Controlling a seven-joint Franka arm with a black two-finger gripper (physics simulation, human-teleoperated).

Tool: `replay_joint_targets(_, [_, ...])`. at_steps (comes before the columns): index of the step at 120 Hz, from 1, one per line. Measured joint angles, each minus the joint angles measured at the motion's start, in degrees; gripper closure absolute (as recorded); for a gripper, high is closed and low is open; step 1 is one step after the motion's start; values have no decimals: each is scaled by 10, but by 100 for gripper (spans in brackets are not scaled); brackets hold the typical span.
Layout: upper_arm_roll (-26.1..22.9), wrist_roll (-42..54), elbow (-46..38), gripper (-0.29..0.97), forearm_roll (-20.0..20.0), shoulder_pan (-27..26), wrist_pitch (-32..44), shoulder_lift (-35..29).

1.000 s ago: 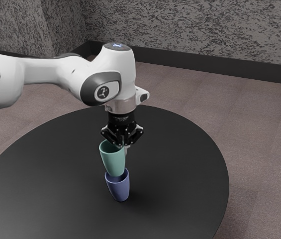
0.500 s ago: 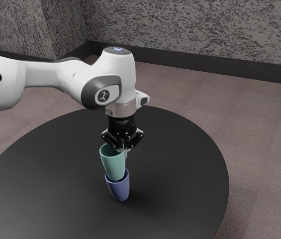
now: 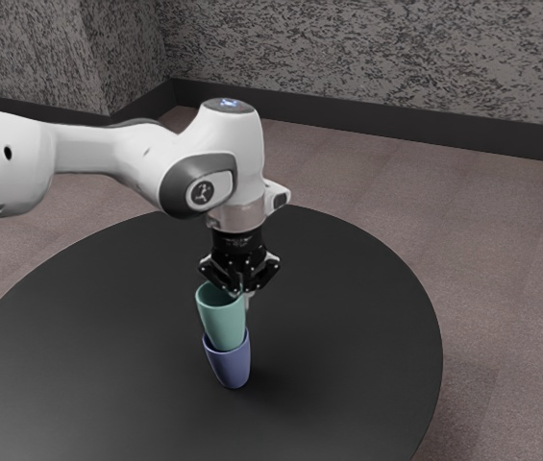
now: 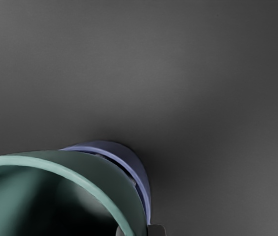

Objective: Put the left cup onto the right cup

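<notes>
A round black table (image 3: pixel 348 288) is seen on a brownish floor (image 3: pixel 487 221), with a rough grey speckled wall (image 3: pixel 396 48) behind it and a dark skirting strip (image 3: pixel 415 123) along the wall's foot. The white arm (image 3: pixel 108 163) is seen coming in from the exterior view's left, with its last joint bent so that the black gripper (image 3: pixel 241 285) points down over the middle of the table. The green cup (image 3: pixel 219 319) is found mouth up, its base set down inside the mouth of the blue cup (image 3: pixel 230 363), which stands on the table. The two are nested rather than side by side; roughly the lower part of the green cup is hidden within the blue one. The stack is not plumb: both cups are tilted, their mouths leaning toward the exterior view's left. The gripper is placed at the green cup's rim, on the side toward the exterior view's right, and the fingers are drawn close together with the cup's wall pinched between them, one inside the rim and one outside, so the green cup is gripped. In the wrist view the green cup's (image 4: pixel 104 169) wide mouth is seen from above, just under the hand, its inside dark. The blue cup's (image 4: pixel 139 172) rim is seen as a narrow band wrapped round the green wall below it. Past both cups, bare dark table (image 4: pixel 178 73) is recorded.
</notes>
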Motion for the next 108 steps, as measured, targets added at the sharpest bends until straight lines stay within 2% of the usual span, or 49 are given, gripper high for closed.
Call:
replay_joint_targets(8, [0, 0, 0, 76, 0, 0, 2, 1])
replay_joint_targets(29, [0, 3, 0, 38, -1, 0, 5, 1])
replay_joint_targets(48, [0, 5, 0, 18, -1, 0, 4, -1])
replay_joint_targets(72, [0, 6, 0, 7, -1, 0, -1, -9])
replay_joint_targets(108, [0, 8, 1, 2, 5, -1, -6, -34])
